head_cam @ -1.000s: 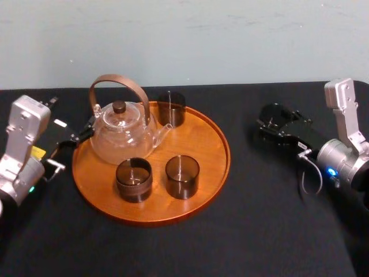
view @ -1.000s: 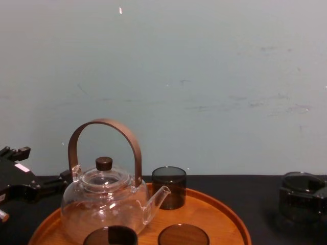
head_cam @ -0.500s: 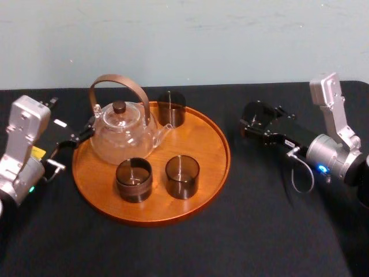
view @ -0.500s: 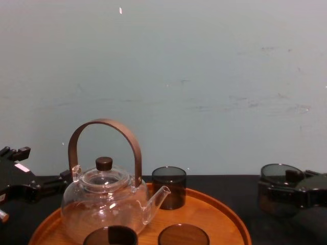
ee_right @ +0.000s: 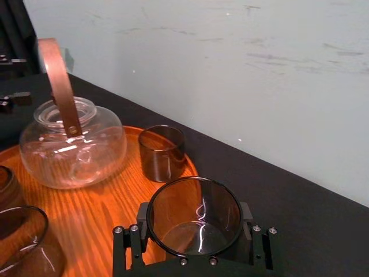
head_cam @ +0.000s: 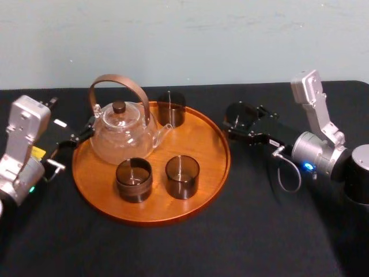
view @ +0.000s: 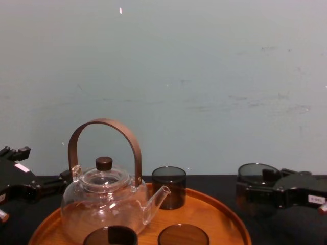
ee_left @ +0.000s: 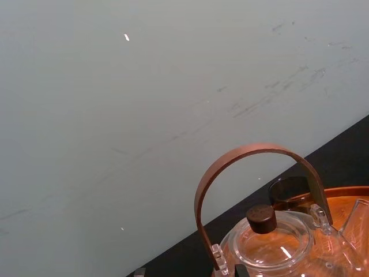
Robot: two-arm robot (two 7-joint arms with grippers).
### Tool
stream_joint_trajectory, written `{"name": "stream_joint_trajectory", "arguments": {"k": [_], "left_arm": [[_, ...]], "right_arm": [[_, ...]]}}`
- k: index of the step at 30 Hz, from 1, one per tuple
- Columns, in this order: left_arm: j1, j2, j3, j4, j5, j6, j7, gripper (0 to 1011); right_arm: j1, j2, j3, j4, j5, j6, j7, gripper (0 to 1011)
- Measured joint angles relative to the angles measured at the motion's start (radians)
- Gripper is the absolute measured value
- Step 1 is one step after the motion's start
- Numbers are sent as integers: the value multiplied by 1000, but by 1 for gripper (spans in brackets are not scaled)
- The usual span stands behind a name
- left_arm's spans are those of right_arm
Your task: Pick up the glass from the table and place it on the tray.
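Head view: right hand (head_cam: 238, 124) clamped on the glass (head_cam: 240, 113), held beside the right rim of the tray (head_cam: 203, 137) and above the surface (head_cam: 230, 242); left hand (head_cam: 70, 142) parked beside the teapot (head_cam: 122, 131) at the tray's left edge. Right wrist view: bare wood ahead between the back glass (ee_right: 162, 152) and the near glass (ee_right: 22, 245), so aim there, clear of the teapot. Chest view: glass base looks close to rim level, so I'd raise it a touch before crossing, set it down flat, then let go
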Motion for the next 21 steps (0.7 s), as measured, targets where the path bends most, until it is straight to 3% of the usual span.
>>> {"name": "stream_joint_trajectory", "arguments": {"k": [21], "left_arm": [[0, 0, 0, 0, 0, 0, 0, 1001]], "right_arm": [[70, -58, -70, 91, -14, -22, 16, 907]]}}
